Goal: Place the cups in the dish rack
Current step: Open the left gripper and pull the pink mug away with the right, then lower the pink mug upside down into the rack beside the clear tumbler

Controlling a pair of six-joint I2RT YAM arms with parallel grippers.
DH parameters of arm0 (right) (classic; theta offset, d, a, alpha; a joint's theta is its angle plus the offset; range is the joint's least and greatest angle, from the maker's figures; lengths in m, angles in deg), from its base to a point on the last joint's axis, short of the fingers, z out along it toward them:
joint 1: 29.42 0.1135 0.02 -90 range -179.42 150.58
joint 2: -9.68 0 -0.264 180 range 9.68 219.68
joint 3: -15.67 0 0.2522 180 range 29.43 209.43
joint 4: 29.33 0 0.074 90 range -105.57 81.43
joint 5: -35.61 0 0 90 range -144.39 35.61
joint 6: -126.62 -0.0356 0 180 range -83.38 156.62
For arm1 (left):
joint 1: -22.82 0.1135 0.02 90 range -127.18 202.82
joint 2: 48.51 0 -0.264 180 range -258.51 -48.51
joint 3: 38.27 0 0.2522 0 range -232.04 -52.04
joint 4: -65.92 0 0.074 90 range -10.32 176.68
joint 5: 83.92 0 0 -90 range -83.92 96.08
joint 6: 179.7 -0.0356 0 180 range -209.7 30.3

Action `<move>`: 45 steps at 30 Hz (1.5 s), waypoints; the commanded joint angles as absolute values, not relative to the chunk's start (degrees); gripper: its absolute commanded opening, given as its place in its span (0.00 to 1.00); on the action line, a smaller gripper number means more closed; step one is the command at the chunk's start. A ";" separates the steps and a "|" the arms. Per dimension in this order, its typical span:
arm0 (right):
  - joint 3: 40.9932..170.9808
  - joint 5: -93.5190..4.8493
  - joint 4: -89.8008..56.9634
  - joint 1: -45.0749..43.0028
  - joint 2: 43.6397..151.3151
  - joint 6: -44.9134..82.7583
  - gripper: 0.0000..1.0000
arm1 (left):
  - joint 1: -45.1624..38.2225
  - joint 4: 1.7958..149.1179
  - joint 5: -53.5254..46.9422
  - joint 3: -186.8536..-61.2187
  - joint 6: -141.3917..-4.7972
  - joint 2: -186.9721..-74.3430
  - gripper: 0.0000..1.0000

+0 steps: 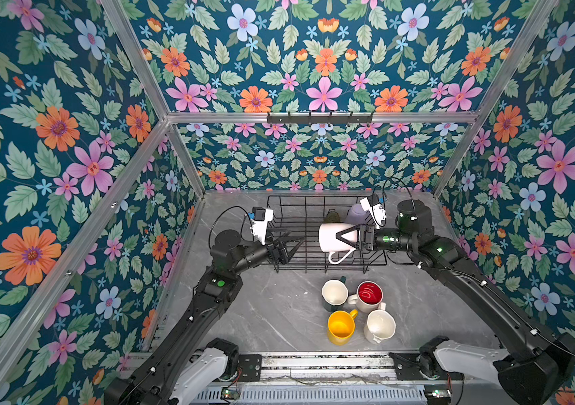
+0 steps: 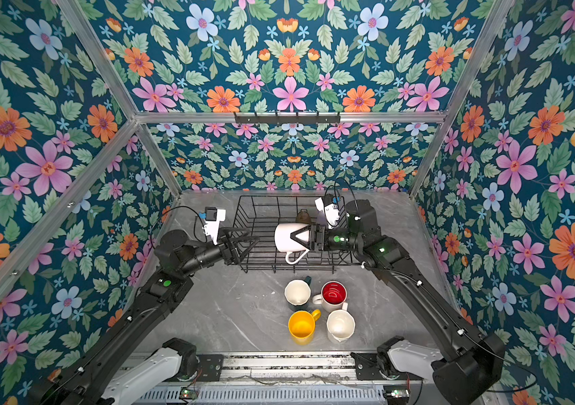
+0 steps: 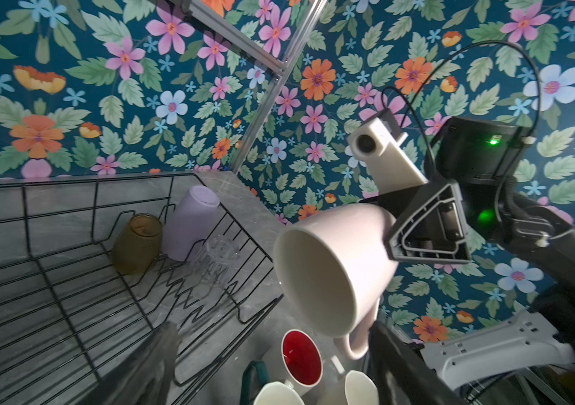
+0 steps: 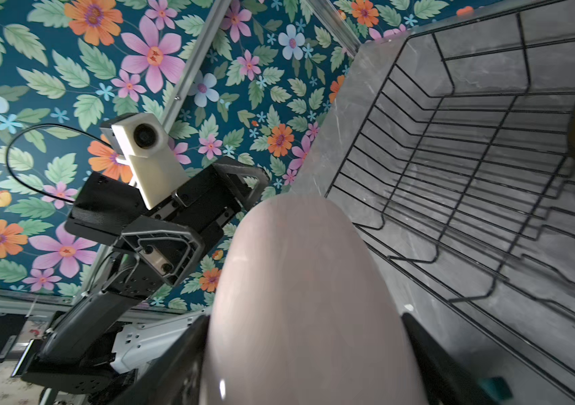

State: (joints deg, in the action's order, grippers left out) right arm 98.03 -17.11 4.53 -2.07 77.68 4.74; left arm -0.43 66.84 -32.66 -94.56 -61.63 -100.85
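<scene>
My right gripper [image 1: 340, 238] [image 4: 309, 350] is shut on the pale pink mug [image 1: 328, 238] [image 3: 328, 266]. It holds the mug on its side above the dish rack [image 1: 314, 198] [image 4: 489, 140], mouth toward the left arm and handle hanging down. My left gripper [image 1: 295, 247] [image 3: 275, 357] stands open and empty at the rack's left side. In the rack's far right corner are the lilac tumbler [image 3: 191, 224], the olive-amber glass [image 3: 137, 245] and the clear glass [image 3: 216, 259]. On the table in front stand the dark green mug [image 1: 334, 294], red-lined white mug [image 1: 369, 294], yellow mug [image 1: 341, 326] and white mug [image 1: 380, 326].
A black hook rail [image 1: 319, 118] hangs on the back frame bar, high above the rack. Floral walls and aluminium posts close in the grey marble table [image 1: 272, 315] on three sides. A metal rail [image 1: 324, 363] with both arm bases runs along the front edge.
</scene>
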 commanded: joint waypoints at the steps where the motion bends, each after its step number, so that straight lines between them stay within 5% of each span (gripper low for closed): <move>1: 100.53 -23.20 11.19 -2.14 77.58 10.67 0.00 | -0.21 72.14 -21.58 -95.27 -65.77 -98.67 0.89; 12: 108.16 -35.09 22.14 -2.10 81.98 18.09 0.00 | -0.21 83.82 11.48 -95.21 -66.13 -89.04 0.96; 45: 126.03 -52.90 31.04 2.03 108.26 28.81 0.00 | -0.22 88.09 16.80 -92.38 -66.11 -80.81 1.00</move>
State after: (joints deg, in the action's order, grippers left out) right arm 124.96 -50.73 31.89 1.67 106.93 27.65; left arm -0.27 87.53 16.12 -92.33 -65.69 -81.01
